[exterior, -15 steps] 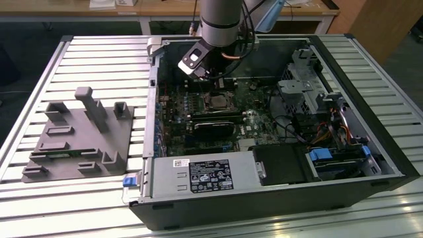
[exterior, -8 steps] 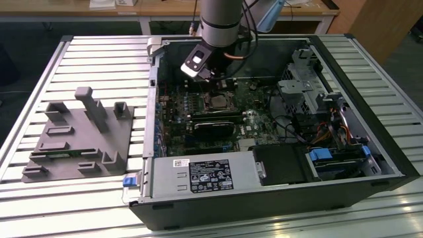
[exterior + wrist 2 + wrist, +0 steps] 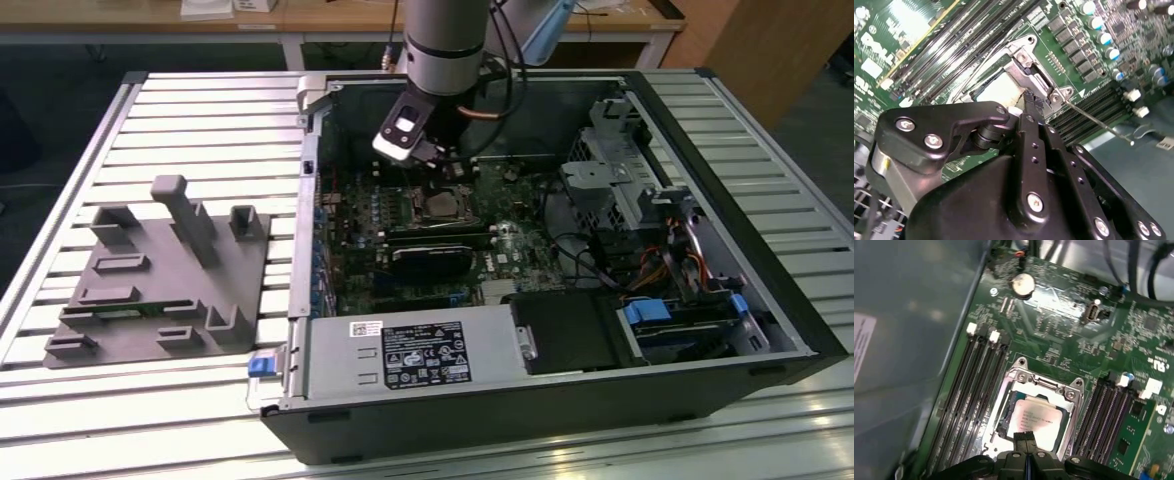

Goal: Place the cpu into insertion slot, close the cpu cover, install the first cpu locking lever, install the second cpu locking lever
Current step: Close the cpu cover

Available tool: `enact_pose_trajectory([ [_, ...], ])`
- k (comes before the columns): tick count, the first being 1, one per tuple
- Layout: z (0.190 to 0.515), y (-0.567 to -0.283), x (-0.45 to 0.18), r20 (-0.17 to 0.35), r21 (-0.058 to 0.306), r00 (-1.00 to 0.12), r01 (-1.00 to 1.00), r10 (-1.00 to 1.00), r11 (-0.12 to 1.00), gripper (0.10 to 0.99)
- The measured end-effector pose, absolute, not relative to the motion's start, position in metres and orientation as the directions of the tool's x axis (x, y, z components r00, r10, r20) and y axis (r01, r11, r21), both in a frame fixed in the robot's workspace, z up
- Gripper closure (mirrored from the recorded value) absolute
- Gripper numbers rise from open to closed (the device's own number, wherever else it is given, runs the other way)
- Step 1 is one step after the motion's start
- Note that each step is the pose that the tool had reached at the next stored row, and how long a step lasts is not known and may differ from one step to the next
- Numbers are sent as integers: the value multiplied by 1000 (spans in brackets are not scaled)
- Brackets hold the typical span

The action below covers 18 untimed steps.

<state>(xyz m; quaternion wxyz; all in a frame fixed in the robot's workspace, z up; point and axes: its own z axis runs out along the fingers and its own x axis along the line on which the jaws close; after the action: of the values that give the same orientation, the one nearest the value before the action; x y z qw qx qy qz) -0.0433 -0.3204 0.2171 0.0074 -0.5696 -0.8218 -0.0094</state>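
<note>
Silvery cpu [image 3: 1043,421] seated in insertion slot [image 3: 1005,416].

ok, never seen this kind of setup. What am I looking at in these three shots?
The exterior view is taken from outside. It shows one robot arm reaching down into an open computer case that lies on a slatted table. A grey fixture sits on the table at the exterior view's left. Both wrist views come from cameras on the arm and look past the gripper at the green motherboard. The cpu lies in the insertion slot. The gripper is shut and holds nothing, with its tips over the cpu's edge. A thin wire lever sticks out beside the socket.
</note>
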Motion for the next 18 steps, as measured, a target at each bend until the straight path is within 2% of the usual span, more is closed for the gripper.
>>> enact_pose_trajectory([
  [18,216,-320,-43,15,3,-580,815,815,580,980],
])
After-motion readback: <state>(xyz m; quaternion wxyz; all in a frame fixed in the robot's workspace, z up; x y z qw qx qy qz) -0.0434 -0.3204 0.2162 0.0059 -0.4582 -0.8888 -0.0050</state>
